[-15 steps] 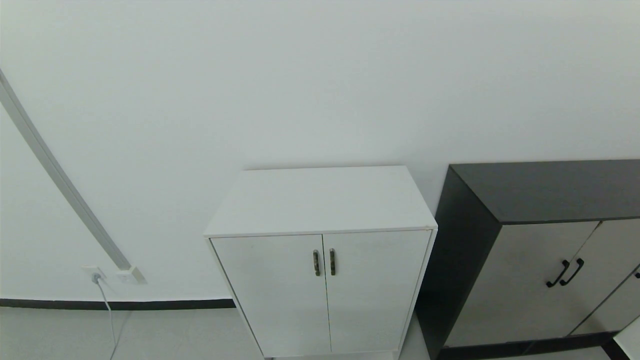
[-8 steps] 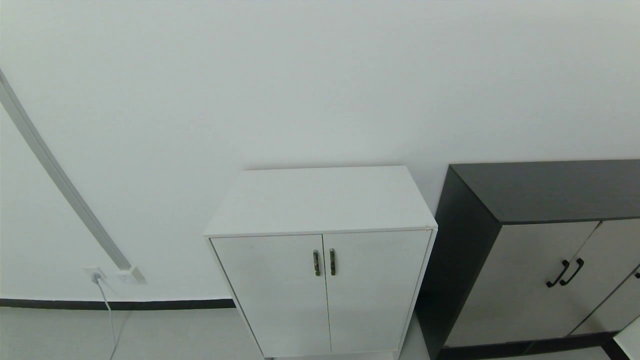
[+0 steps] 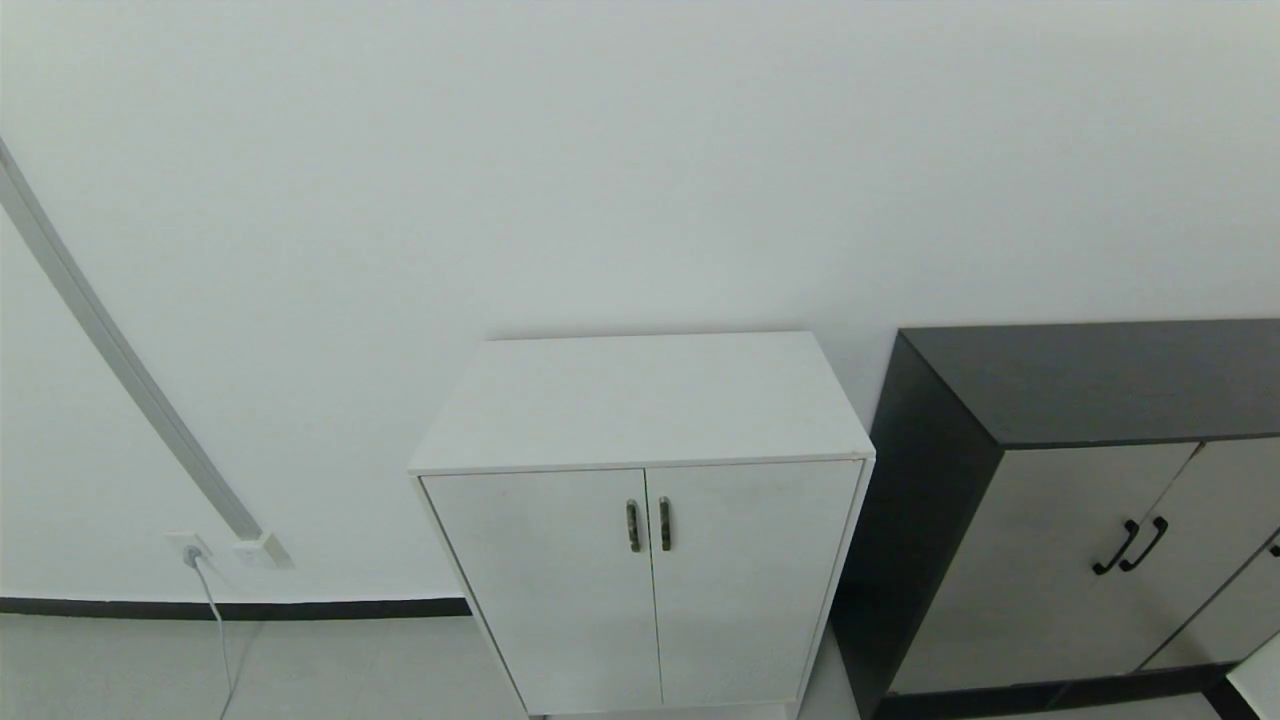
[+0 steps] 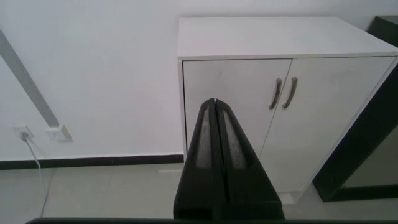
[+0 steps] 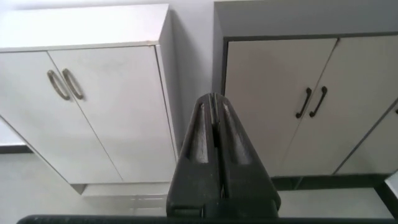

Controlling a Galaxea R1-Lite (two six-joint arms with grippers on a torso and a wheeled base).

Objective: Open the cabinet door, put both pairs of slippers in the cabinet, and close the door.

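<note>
The left black claw and the right black claw were each pinched fully together, holding nothing, well short of the small white 2-door cabinet, which stood shut against the wall. Its 2 slim dark metal handles sat just beside each other, so a badly aimed claw could probably hook both or slip off. The neighbouring black-topped, grey-doored cabinet might also obstruct the right door's swing.
</note>
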